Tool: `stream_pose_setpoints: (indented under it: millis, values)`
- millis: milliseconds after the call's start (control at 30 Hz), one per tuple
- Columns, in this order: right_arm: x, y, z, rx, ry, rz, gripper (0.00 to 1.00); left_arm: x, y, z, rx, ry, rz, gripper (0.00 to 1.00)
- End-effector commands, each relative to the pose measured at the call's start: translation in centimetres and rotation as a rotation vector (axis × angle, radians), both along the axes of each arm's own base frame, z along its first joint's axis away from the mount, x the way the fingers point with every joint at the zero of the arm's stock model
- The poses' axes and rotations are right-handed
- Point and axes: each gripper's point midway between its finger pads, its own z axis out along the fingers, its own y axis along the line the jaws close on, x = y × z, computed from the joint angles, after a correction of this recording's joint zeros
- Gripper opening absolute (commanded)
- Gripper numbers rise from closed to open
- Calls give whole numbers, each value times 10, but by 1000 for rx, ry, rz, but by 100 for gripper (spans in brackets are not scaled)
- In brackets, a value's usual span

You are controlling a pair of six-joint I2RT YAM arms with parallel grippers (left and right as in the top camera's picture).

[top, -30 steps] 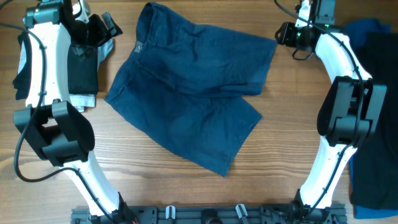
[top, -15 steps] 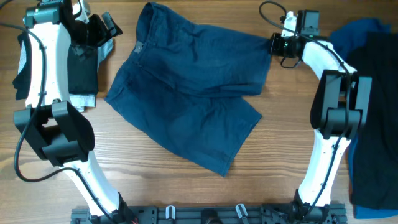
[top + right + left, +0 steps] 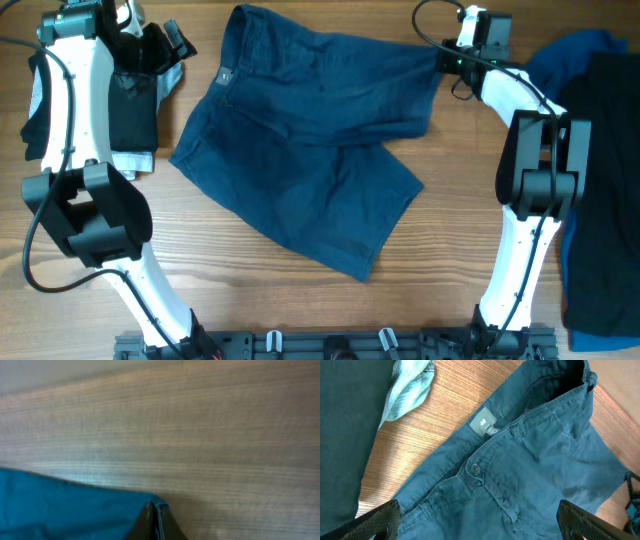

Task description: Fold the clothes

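Note:
Dark blue denim-like shorts (image 3: 300, 150) lie spread flat mid-table, waistband toward the far left, legs toward the right. My right gripper (image 3: 444, 62) is at the far right corner of the upper leg. In the right wrist view its fingertips (image 3: 156, 512) are pressed together with the blue hem edge (image 3: 75, 505) pinched between them. My left gripper (image 3: 168, 45) hovers at the far left, open. The left wrist view shows its fingers (image 3: 375, 520) wide apart above the waistband button (image 3: 475, 468) and label (image 3: 483, 424), holding nothing.
A folded black garment (image 3: 130, 110) on pale grey-white fabric (image 3: 132, 160) sits at the left edge under my left arm. At the right edge lies a black garment (image 3: 605, 180) over a brighter blue one (image 3: 580, 50). Bare wood runs along the front.
My right gripper moved left to the corner of the shorts' upper leg and shut on the hem. The left arm stayed still.

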Motion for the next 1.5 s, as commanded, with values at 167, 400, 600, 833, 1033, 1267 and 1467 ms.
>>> stream_pose_setpoints:
  millis: [167, 400, 600, 833, 1033, 1267, 1467]
  values:
    - [19, -43, 5, -81, -110, -127, 4, 1, -1, -7, 1, 14, -3, 100]
    - [-9, -40, 102, 148, -69, -73, 17, 1, -1, -7, 1, 14, -3, 100]
    - [-137, -9, 122, 236, 376, -43, 23, 1, -1, -7, 1, 14, -3, 100]
    - [-194, 16, 43, 277, 624, -25, 24, 1, -1, -7, 1, 14, -3, 100]
    - [-210, 65, 7, 346, 561, 225, 35, 1, 0, -7, 1, 14, -3, 100]
    - [-214, 69, -16, 274, 483, 322, 48, 1, 0, -7, 1, 14, -3, 100]
    - [-212, 69, -24, 223, 418, 386, 49, 1, 0, -7, 1, 14, -3, 100]
